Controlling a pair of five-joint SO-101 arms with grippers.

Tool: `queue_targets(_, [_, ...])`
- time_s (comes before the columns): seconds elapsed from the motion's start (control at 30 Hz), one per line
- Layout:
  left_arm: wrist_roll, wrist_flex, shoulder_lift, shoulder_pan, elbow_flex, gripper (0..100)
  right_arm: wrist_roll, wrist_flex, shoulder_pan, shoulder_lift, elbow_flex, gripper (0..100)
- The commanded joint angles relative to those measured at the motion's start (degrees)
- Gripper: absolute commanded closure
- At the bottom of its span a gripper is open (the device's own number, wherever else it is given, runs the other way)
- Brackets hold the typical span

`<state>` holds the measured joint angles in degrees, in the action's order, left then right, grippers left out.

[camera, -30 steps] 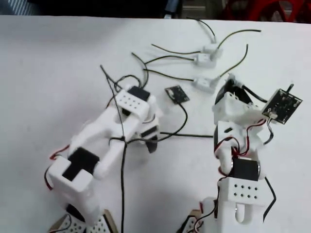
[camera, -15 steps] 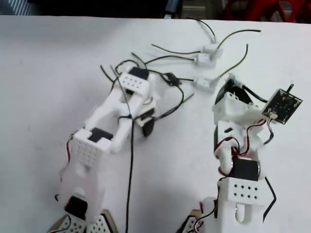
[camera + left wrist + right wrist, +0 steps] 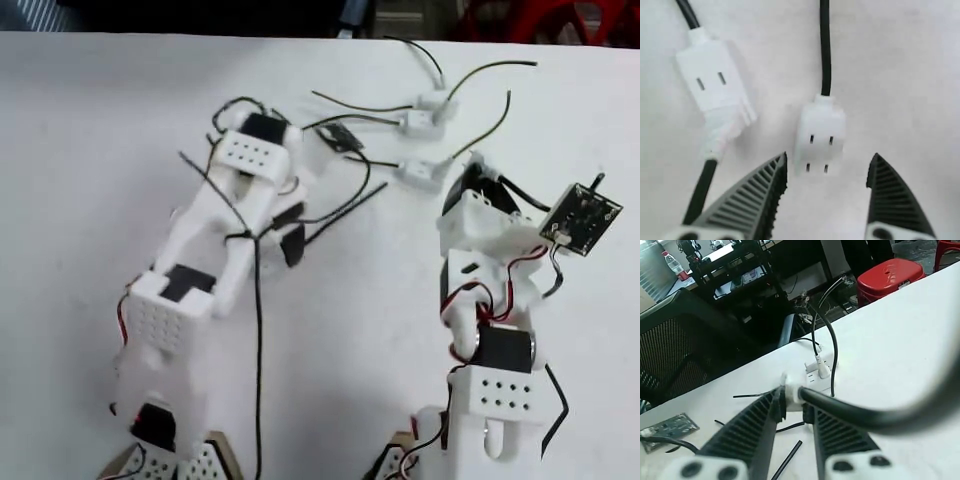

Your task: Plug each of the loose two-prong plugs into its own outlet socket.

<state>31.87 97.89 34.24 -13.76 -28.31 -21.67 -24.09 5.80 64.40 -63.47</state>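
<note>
In the left wrist view a white socket block (image 3: pixel 817 135) with two pairs of slots lies on the table at the end of a black cord. My left gripper (image 3: pixel 829 161) stands open just short of it, one ribbed finger on each side. A second white block (image 3: pixel 715 85) with one pair of slots lies beside it. My right gripper (image 3: pixel 794 399) is shut on a small white plug (image 3: pixel 791 390) whose thick black cord (image 3: pixel 875 417) runs back past the camera. In the high view my right gripper (image 3: pixel 472 165) sits beside a white connector (image 3: pixel 420 172).
Two more white connectors (image 3: pixel 415 123) (image 3: pixel 435 101) with black cords lie at the far side of the white table (image 3: pixel 100 120). A loose black cable (image 3: pixel 345 205) crosses the middle beside the left arm (image 3: pixel 230 220). A red stool (image 3: pixel 890 277) and a dark chair stand beyond the table edge.
The left arm has stretched away from its base toward the far side, its wrist going up and left in the high view. The right arm has kept still.
</note>
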Motion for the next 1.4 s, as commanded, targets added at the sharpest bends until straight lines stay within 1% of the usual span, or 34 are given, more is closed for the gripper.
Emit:
queue_targets(0.0, [1.1, 2.9, -9.7, 1.2, -2.1, 74, 0.2, 1.0, 0.5, 0.7, 0.4, 98.1])
queue_targets(0.1, [0.7, 3.9, -17.1, 1.5, -1.1, 74, 1.9, 0.9, 0.0, 0.7, 0.4, 98.1])
queue_targets(0.2, [0.7, 3.9, -26.3, 1.8, 2.4, 74, 4.6, -0.2, -2.8, 0.7, 0.4, 98.1])
queue_targets(0.27, [0.4, 3.9, -33.4, 1.8, 6.2, 74, 6.6, -3.0, -6.1, 0.7, 0.8, 98.1])
queue_targets(0.37, [-3.9, 3.2, -45.1, 1.5, 14.4, 74, 10.6, -7.2, -12.4, 0.7, 1.6, 98.1])
queue_targets(0.47, [-6.7, 0.7, -57.4, 2.2, 22.8, 74, 14.2, -9.8, -18.0, 0.7, 1.7, 98.1])
queue_targets(0.6, [-9.6, -3.6, -71.7, 8.2, 32.6, 74, 18.3, -13.2, -25.3, 0.6, 1.9, 98.1])
queue_targets(0.7, [-12.0, -6.9, -79.3, 16.4, 38.9, 74, 19.6, -17.2, -30.3, 0.5, 3.9, 98.1])
queue_targets(0.83, [-15.3, -9.1, -85.8, 25.5, 47.0, 74, 19.6, -21.0, -37.1, -3.4, 8.0, 98.1])
queue_targets(0.9, [-15.6, -11.1, -88.4, 29.2, 51.8, 74, 19.6, -21.8, -40.4, -7.4, 10.5, 98.1])
queue_targets(1.03, [-15.6, -18.8, -92.2, 35.0, 64.5, 74, 19.6, -21.8, -45.3, -16.4, 14.9, 98.1])
queue_targets(1.1, [-16.2, -23.0, -93.2, 37.0, 71.0, 74, 19.6, -21.8, -46.6, -20.5, 16.9, 98.1])
queue_targets(1.2, [-21.3, -28.8, -94.0, 39.4, 79.4, 74, 19.6, -21.5, -47.8, -26.8, 19.9, 98.1])
queue_targets(1.3, [-24.7, -34.5, -94.1, 41.4, 85.4, 74, 19.6, -21.4, -47.9, -33.0, 23.1, 98.1])
queue_targets(1.37, [-25.7, -37.1, -94.1, 41.8, 87.7, 74, 19.6, -21.2, -47.8, -37.1, 25.1, 98.1])
